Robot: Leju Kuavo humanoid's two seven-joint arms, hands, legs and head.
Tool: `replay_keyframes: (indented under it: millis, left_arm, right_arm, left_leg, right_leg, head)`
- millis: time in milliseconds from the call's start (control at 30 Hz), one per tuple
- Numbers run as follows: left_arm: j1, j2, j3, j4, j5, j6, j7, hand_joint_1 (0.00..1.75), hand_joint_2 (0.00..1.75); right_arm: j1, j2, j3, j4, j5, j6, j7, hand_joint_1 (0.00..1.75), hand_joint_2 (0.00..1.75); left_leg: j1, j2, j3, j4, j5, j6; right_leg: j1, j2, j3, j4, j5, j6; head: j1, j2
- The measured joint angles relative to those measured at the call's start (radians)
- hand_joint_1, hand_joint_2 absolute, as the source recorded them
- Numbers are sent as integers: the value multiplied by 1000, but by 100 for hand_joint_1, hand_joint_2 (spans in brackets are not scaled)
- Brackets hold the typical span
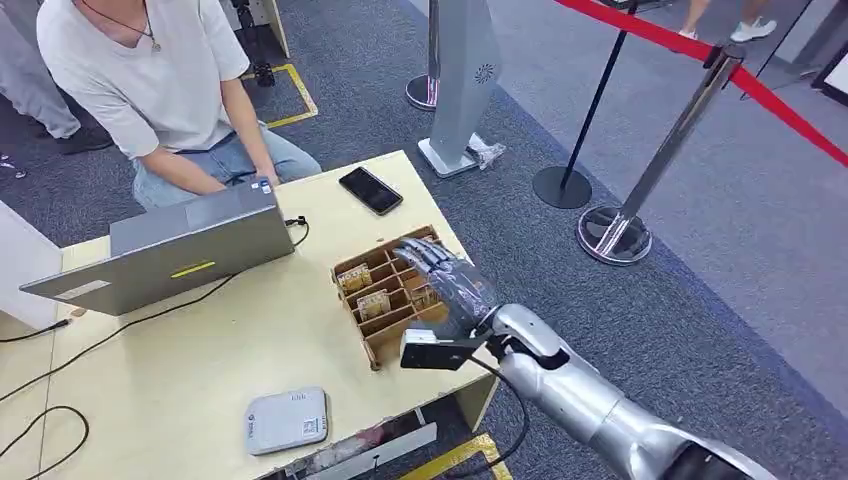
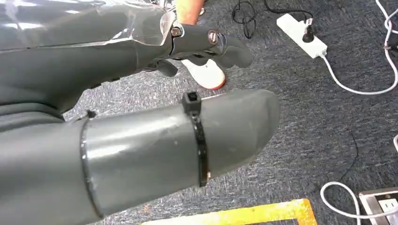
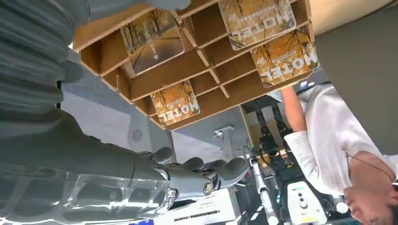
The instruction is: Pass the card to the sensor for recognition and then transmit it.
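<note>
Right hand point(image 1: 447, 283) spread, holding nothing, over the card rack's point(image 1: 372, 318) outer edge; cards point(image 3: 175, 101) beneath, open carpet point(image 1: 640, 330) beyond.

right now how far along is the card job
Early. Nothing looks done: the cards sit in the wooden rack, none at the grey sensor box. In hand: the right hand hovers over the rack, fingers apart, holding nothing. The left hand hangs over the carpet. Left: picking a card, presenting it to the sensor, then passing it on.
</note>
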Motion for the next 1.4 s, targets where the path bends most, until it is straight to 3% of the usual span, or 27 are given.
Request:
replay_keyframes:
  millis: [200,633,1400]
  left_arm:
    - [0,0,0,0,-4,0,0,0,0]
    - [0,2,1,0,-15,0,6,0,0]
    - [-1,8,2,0,-44,-3,16,0,0]
  right_arm:
    - [-6,0,0,0,30,-4,13,40,175]
    - [-13,-32,1,0,102,15,52,38,175]
    - [-32,-189,28,-17,149,110,79,56,175]
  left_leg:
    - [0,0,0,0,0,0]
    - [0,0,0,0,0,0]
    - [0,0,0,0,0,0]
  right_leg:
    - [0,0,0,0,0,0]
    - [0,0,0,0,0,0]
    - [0,0,0,0,0,0]
  head:
    - [0,0]
    - [0,0]
    - [0,0]
